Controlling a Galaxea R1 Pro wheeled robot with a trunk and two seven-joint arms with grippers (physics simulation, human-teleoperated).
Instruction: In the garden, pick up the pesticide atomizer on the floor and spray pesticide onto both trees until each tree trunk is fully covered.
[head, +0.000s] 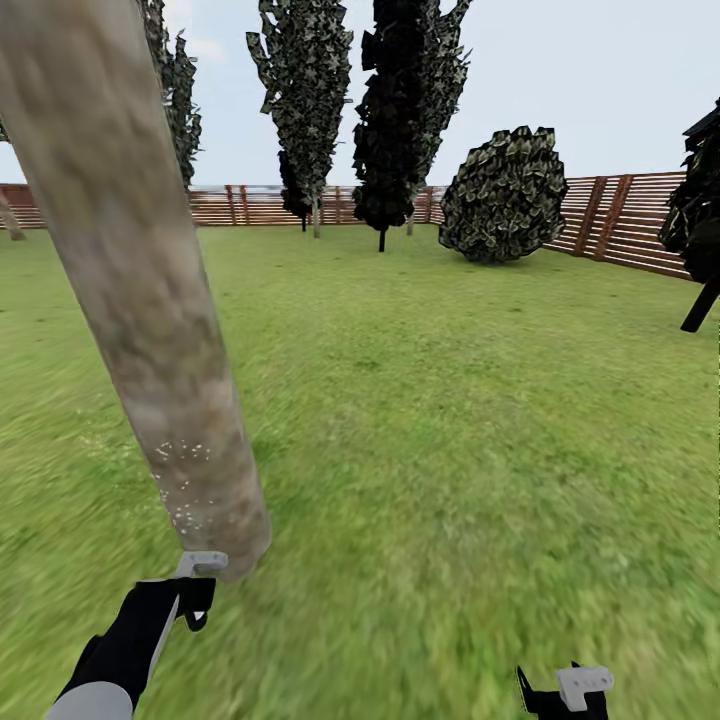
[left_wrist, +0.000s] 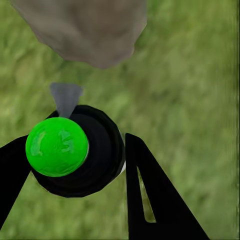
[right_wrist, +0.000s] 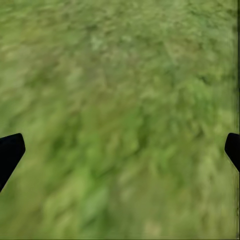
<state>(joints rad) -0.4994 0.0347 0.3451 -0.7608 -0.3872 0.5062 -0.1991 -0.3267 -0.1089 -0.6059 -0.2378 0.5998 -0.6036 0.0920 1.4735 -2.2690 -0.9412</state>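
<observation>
1. The pesticide atomizer (left_wrist: 75, 152) sat clamped in the left gripper (head: 190, 590), nozzle aimed at the near tree trunk (head: 150, 300) just ahead
2. White pesticide (head: 185, 480) speckled the trunk's base
3. The right gripper (right_wrist: 120, 150) hung wide open, empty, over grass (head: 480, 420)

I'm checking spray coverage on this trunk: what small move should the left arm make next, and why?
Probably raise the left end effector and keep spraying. It holds the pesticide atomizer close to the tree trunk, and white pesticide specks dot only the lowest stretch; the bark above looks bare.
</observation>
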